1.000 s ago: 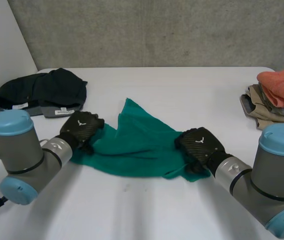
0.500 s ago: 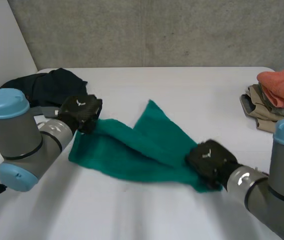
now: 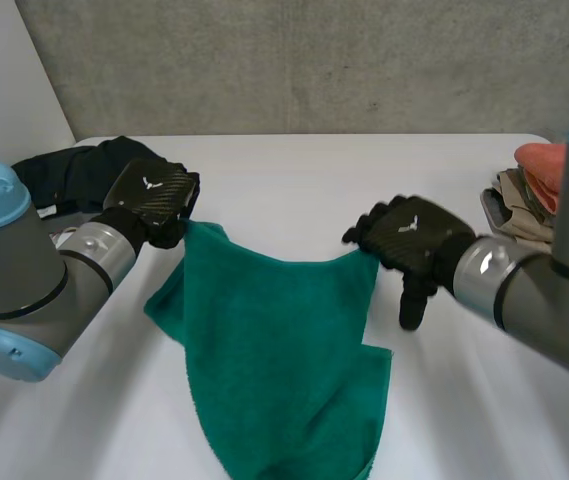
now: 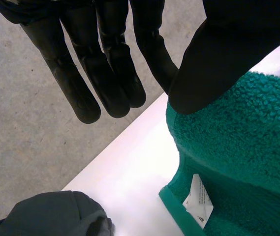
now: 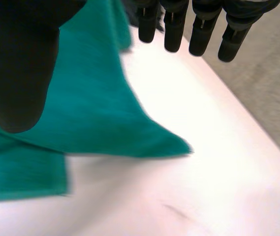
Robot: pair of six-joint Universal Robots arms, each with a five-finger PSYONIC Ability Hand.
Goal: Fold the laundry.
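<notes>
A green towel (image 3: pixel 274 350) hangs by its upper edge between my two hands, and its lower part trails down toward the front of the table (image 3: pixel 344 170). My left hand (image 3: pixel 154 200) holds one top corner; in the left wrist view its thumb (image 4: pixel 218 54) presses on the towel (image 4: pixel 238 147) near a white label (image 4: pixel 199 199). My right hand (image 3: pixel 414 240) is at the other top corner. In the right wrist view that hand's fingers (image 5: pixel 174 24) are straight and spread away from the thumb (image 5: pixel 16 64), with the towel (image 5: pixel 80 108) beside the thumb.
A dark garment (image 3: pixel 74 175) lies at the back left, just behind my left hand, and can be made out under its fingertips (image 4: pixel 51 214). A folded pile with an orange piece on top (image 3: pixel 534 195) sits at the right edge.
Both hands have risen from the table and lifted the towel's edge, so the towel now hangs spread. The right hand's fingers have straightened out.
</notes>
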